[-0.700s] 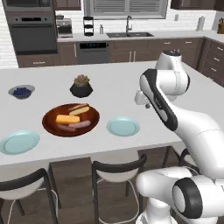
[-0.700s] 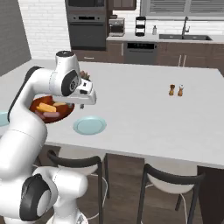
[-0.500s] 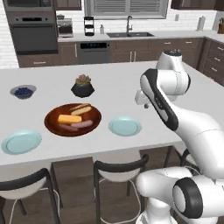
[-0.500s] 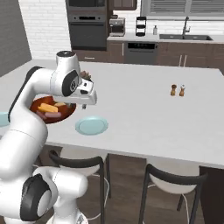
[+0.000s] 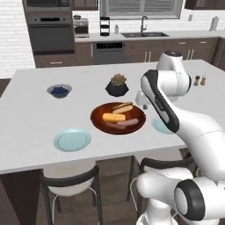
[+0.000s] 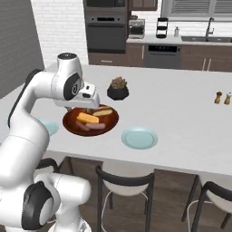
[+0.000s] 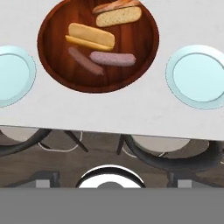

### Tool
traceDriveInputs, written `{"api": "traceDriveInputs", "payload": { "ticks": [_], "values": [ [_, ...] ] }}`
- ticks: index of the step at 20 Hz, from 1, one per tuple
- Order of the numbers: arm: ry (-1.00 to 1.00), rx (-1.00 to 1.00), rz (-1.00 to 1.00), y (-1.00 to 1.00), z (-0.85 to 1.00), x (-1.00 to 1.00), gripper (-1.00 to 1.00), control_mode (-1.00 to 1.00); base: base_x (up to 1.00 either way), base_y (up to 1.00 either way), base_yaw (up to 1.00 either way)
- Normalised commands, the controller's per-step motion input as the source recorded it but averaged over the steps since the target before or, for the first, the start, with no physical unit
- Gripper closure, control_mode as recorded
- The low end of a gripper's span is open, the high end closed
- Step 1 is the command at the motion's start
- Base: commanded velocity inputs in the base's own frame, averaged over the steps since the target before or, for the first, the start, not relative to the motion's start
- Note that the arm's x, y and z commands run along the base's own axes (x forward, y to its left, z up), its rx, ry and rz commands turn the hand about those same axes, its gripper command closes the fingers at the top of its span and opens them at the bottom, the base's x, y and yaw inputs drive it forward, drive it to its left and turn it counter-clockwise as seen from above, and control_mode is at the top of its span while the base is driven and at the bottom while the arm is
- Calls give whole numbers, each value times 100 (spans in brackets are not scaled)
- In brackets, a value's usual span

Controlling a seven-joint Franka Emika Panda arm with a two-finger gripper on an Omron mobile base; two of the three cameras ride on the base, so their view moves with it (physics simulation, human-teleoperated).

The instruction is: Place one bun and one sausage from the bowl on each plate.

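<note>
My gripper (image 6: 93,108) stands wide open and holds nothing; it touches nothing. It hangs above the wide, glossy reddish-brown wooden bowl (image 7: 51,65), pointing down at the worktop, with my arm bent high at the elbow over the near side of the pale grey island worktop (image 5: 26,114).

The bowl sits near the front edge of the worktop, about midway along it. Inside lie two elongated yellow-orange buns (image 7: 91,36) (image 7: 118,16) and two slim pinkish-brown sausages (image 7: 113,58) (image 7: 85,61), all close together. The sausages lie side by side toward the front edge; the buns lie behind them.

Two round, flat, pale blue-green plates (image 7: 197,77) (image 7: 12,74) flank the bowl, one on each side, both bare, both near the front edge and just apart from the bowl's rim.

Bare worktop runs between bowl and plates. A black succulent pot (image 5: 117,85) stands behind the bowl, and a small grey bowl of blueberries (image 5: 59,91) farther toward the left edge.
</note>
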Motion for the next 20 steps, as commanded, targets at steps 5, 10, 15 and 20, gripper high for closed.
{"api": "traceDriveInputs", "payload": {
  "ticks": [5, 10, 15, 20],
  "values": [
    [0, 0, 0, 0, 0, 0, -100, 100, 88, 19, 0],
    [0, 0, 0, 0, 0, 0, -100, 100, 89, 10, 0],
    [0, 0, 0, 0, 0, 0, -100, 100, 41, 2, 3],
    [2, 0, 0, 1, -10, 27, -100, -100, 5, 0, 0]
  ]
}}
